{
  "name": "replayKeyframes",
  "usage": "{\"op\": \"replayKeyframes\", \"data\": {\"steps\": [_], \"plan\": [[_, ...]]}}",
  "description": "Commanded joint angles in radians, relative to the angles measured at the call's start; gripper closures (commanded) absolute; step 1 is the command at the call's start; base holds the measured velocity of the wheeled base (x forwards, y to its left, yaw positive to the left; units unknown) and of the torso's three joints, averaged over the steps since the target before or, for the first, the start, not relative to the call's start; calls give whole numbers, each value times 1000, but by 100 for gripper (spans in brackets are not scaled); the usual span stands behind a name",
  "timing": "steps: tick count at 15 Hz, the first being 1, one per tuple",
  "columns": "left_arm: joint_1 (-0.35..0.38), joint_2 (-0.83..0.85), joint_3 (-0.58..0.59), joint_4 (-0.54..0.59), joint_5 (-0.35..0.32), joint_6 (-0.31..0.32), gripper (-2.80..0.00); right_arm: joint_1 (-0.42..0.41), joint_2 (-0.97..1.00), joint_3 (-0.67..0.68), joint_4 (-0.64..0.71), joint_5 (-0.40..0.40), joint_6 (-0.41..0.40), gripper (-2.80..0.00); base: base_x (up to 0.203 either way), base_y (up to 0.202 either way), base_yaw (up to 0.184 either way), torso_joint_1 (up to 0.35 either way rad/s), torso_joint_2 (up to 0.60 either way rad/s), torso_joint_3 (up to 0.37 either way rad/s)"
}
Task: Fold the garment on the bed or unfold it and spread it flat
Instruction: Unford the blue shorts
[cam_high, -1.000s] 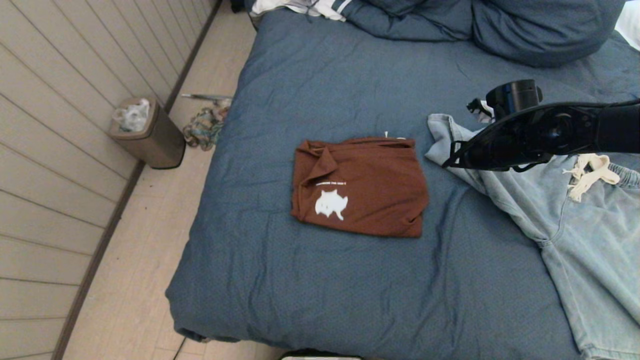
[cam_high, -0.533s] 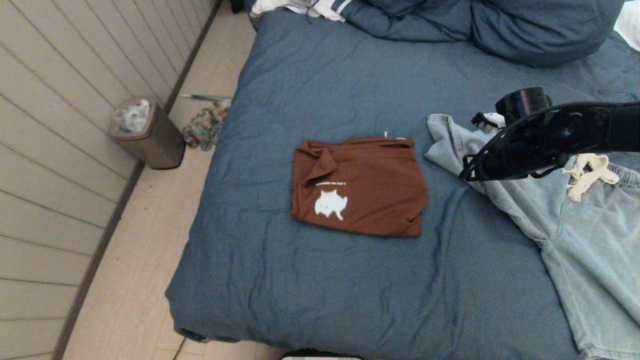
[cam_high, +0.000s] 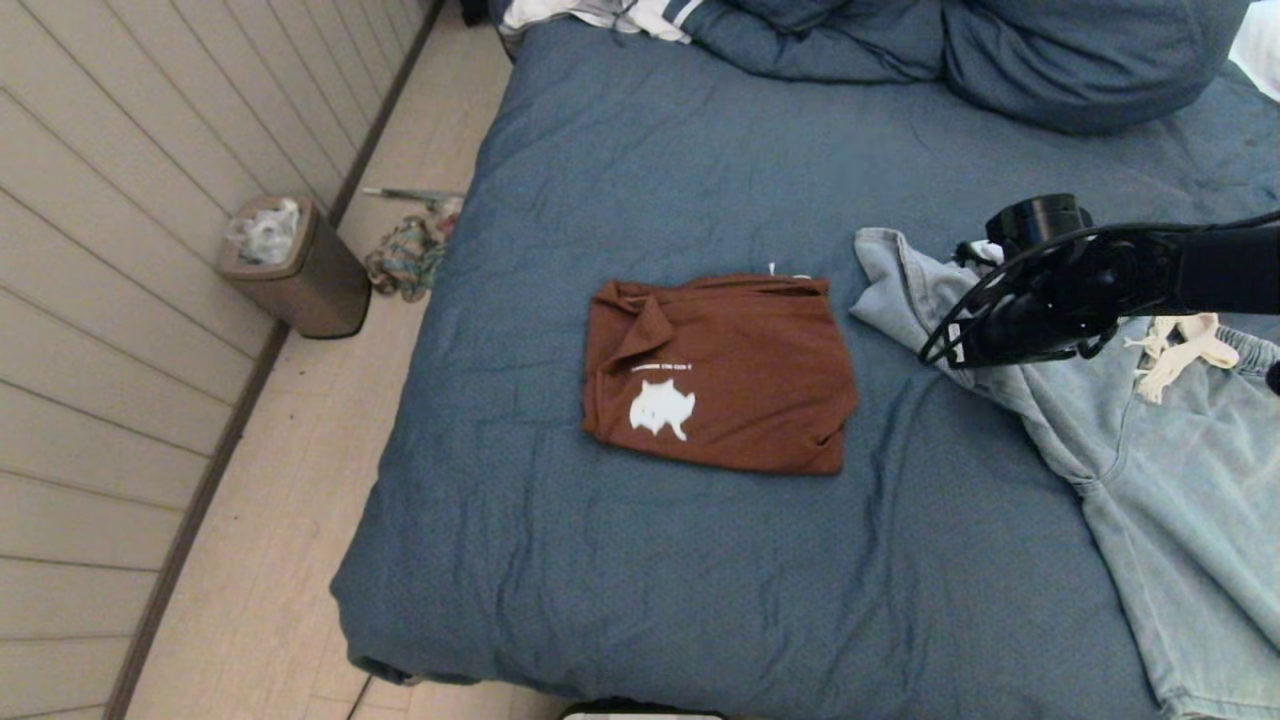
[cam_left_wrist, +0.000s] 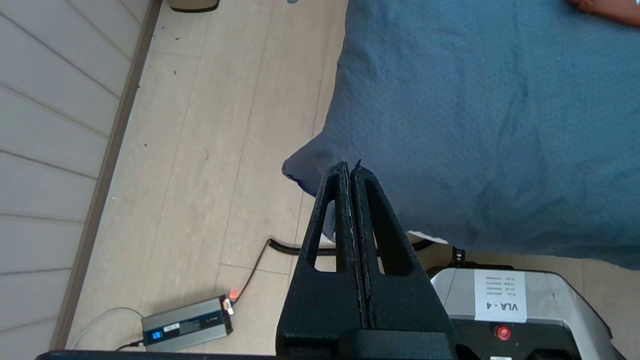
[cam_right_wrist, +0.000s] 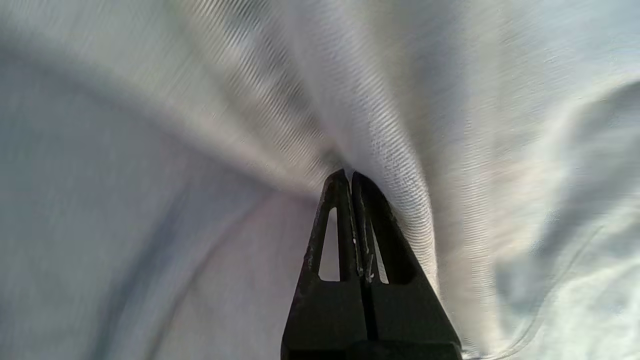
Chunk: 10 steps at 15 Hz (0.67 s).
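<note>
The wide bed with its wrinkled slate-blue cover (cam_high: 700, 560) fills most of the head view, a bunched blue duvet and pillow (cam_high: 960, 50) at its far end. On the bed's right side lies a crumpled pale-blue denim garment with a cream drawstring (cam_high: 1150, 460); just beside it, near the bed's middle, sits a rust-brown T-shirt folded into a neat rectangle (cam_high: 720, 375), white cat print up.

The right gripper (cam_high: 935, 355) hangs low over the denim garment's upper corner, clenched with its tips together; in its wrist view the tips meet at a ridge of the cloth, though whether any fabric is pinched I cannot tell. The left gripper (cam_left_wrist: 350, 167) is parked off the bed's near corner, also clenched and empty.

The shirt looks done, so the denim seems to be the step in hand. Next the right claw likely needs a firm hold on an edge to draw the cloth flat.

A sticker on the robot's base reads "VLA - 4" (cam_left_wrist: 500, 295); the small white line above the cat is too small to read.
</note>
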Motion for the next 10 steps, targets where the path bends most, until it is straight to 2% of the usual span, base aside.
{"op": "replayKeyframes", "data": {"steps": [1, 2, 3, 7, 10], "plan": [[0, 1, -1, 1, 0, 0, 0, -32, 62, -58, -26, -147, 17, 0, 0, 0, 0, 0, 0, 0], [0, 1, 0, 1, 1, 0, 0, -43, 83, -79, -77, -218, 20, 0, 0, 0, 0, 0, 0, 0], [0, 1, 0, 1, -1, 0, 0, -48, 84, -85, -131, -239, 19, 0, 0, 0, 0, 0, 0, 0], [0, 1, 0, 1, 0, 0, 0, -63, 72, -114, -146, -243, 25, 0, 0, 0, 0, 0, 0, 0], [0, 1, 0, 1, 0, 0, 0, -50, 31, -87, -144, -233, 41, 0, 0, 0, 0, 0, 0, 0]]}}
